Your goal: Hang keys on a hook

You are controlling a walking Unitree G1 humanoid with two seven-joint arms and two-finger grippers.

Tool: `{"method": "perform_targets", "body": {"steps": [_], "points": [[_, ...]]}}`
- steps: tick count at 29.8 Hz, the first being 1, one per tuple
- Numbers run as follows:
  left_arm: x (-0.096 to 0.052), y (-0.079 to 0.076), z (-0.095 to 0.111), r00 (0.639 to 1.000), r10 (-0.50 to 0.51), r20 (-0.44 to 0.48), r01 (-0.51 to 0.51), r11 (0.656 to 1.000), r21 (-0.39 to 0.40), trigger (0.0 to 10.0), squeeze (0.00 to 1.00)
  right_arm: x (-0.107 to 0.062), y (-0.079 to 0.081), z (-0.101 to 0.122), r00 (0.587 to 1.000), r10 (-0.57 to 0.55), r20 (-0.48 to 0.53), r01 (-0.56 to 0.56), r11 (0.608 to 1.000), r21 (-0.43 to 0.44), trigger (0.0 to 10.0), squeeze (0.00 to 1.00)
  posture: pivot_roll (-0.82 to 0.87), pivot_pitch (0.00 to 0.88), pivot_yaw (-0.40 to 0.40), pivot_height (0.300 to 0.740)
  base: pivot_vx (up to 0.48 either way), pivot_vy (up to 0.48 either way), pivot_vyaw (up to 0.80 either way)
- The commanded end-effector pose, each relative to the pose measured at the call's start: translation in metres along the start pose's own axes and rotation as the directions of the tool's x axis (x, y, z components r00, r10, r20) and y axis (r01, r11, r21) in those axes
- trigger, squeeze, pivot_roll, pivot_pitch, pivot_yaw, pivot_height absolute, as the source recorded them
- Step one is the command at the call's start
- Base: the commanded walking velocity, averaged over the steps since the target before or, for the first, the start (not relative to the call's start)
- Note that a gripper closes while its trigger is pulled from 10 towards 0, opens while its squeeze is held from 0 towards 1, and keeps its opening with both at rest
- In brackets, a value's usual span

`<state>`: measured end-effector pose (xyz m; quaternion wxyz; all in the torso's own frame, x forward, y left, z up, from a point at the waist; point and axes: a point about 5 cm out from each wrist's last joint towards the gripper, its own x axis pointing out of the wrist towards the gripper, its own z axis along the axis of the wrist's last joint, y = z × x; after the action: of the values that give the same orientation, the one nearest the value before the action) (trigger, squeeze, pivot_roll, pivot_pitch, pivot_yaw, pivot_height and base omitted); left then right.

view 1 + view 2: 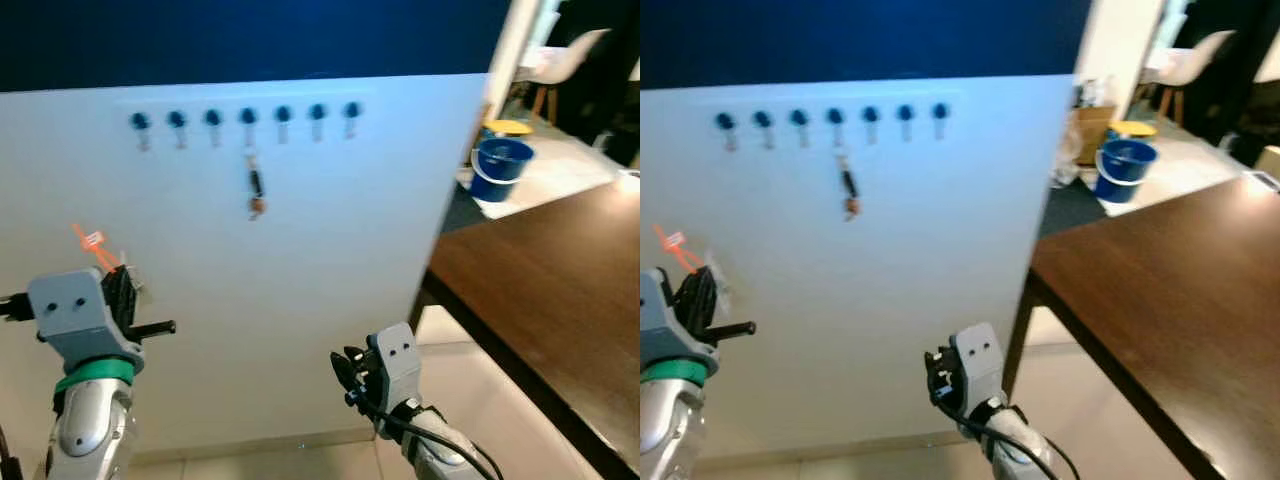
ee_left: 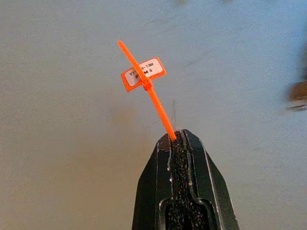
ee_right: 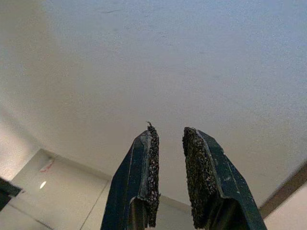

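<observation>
A row of several blue-knobbed hooks runs across the upper part of a white wall panel. From the middle hook hangs a key ring with several things on it. My left gripper is raised in front of the panel, below and left of the hooks, and is shut on an orange key tag. The tag's strap sticks up out of the fingertips, and whatever hangs from it is hidden between the pads. My right gripper is held low near the panel's lower right, fingers slightly apart and holding nothing.
A dark wooden table stands on the right, close beside the panel's edge. Beyond it are a blue bucket and a white chair. Pale floor tiles lie below my right arm.
</observation>
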<state>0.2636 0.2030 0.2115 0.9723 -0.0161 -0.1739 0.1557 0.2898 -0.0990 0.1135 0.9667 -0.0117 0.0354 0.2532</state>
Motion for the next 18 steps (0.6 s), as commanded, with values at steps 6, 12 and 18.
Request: {"method": "perform_targets", "body": {"steps": [6, 12, 18], "points": [[0.016, 0.000, -0.002, 0.999, -0.041, -0.032, 0.045, 0.991, 0.122, 10.0, 0.00, 0.003, 0.005, -0.003, 1.000, 0.023, -0.013, -0.023, 1.000, 0.004, 10.0, 0.00, -0.16, 0.092, 0.123, 0.740, 0.000, 0.000, 0.00], [0.050, -0.005, 0.003, 0.996, -0.081, -0.036, 0.086, 0.984, 0.158, 10.0, 0.00, 0.006, 0.005, -0.002, 1.000, 0.023, -0.014, -0.023, 1.000, 0.005, 10.0, 0.00, -0.17, 0.091, 0.127, 0.740, 0.000, 0.000, 0.00], [0.073, -0.008, 0.008, 0.990, -0.124, -0.074, 0.138, 0.960, 0.242, 10.0, 0.00, 0.007, 0.006, -0.002, 1.000, 0.020, -0.011, -0.020, 1.000, 0.004, 10.0, 0.00, -0.17, 0.085, 0.138, 0.740, 0.000, 0.000, 0.00]]}}
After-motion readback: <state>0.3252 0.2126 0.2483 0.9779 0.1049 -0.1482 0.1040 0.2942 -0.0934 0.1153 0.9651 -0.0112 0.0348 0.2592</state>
